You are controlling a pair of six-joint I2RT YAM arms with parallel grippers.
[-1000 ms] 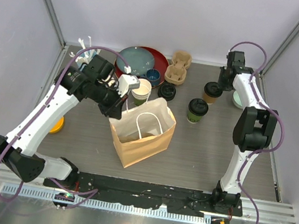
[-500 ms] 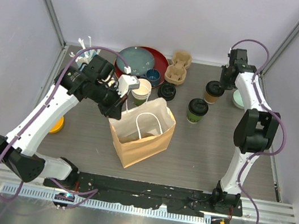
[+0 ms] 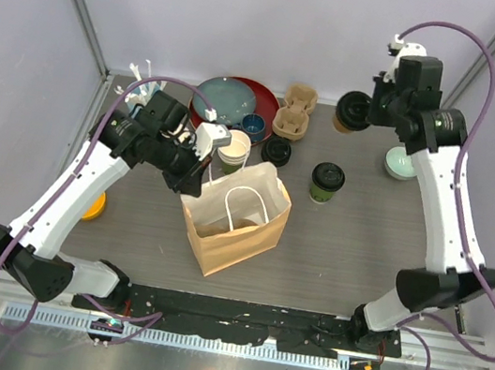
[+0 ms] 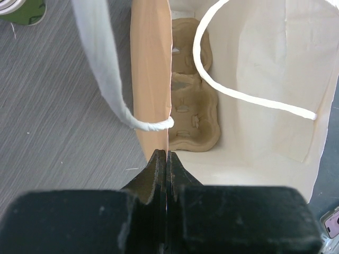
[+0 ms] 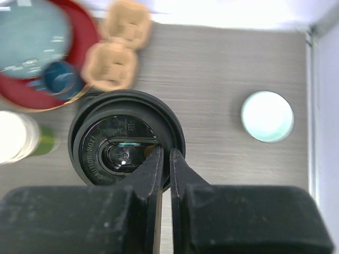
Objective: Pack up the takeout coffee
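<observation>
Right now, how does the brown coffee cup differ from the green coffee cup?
The brown cup hangs above the table, pinched at its lid rim by the right gripper; the green cup stands free on the table. The brown cup has brown sides, the green cup green sides. The green cup is nearer the paper bag than the brown cup. Both wear black lids.

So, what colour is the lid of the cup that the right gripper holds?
Black. The lid shows best in the right wrist view.
</observation>
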